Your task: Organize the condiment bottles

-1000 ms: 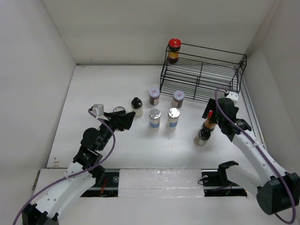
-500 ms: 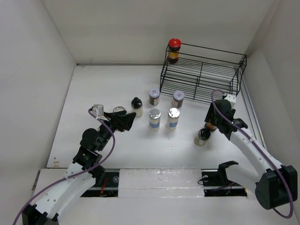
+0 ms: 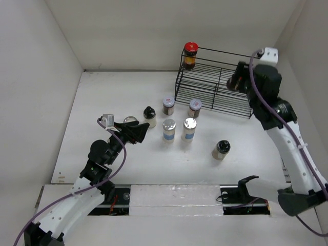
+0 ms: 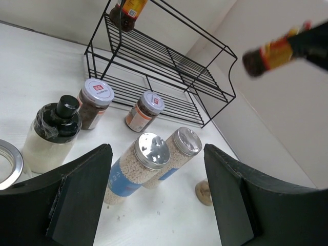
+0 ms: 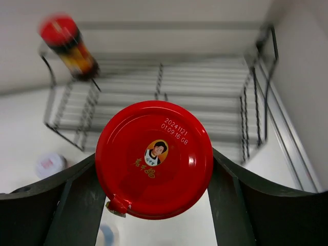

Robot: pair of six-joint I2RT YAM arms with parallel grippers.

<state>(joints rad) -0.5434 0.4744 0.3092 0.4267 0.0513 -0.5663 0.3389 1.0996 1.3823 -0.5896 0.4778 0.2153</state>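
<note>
Your right fingers (image 5: 46, 215) clamp the red-capped jar (image 5: 154, 159) high above the rack (image 3: 205, 89), presumably to shelve it beside its twin (image 3: 190, 54); your left fingers (image 4: 77, 200) gape wide, empty.

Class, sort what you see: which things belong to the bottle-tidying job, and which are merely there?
Job: red-capped dark jars, silver-lidded blue-labelled jars, white-lidded dark spice jars, black-capped cream bottles, clear silver-rimmed jar.
Merely there: black wire rack.

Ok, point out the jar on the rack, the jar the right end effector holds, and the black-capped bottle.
racked jar (image 3: 190, 48): top external view, red cap.
held jar (image 5: 154, 159): right wrist view, red lid.
black-capped bottle (image 3: 150, 121): top external view, cream body.
</note>
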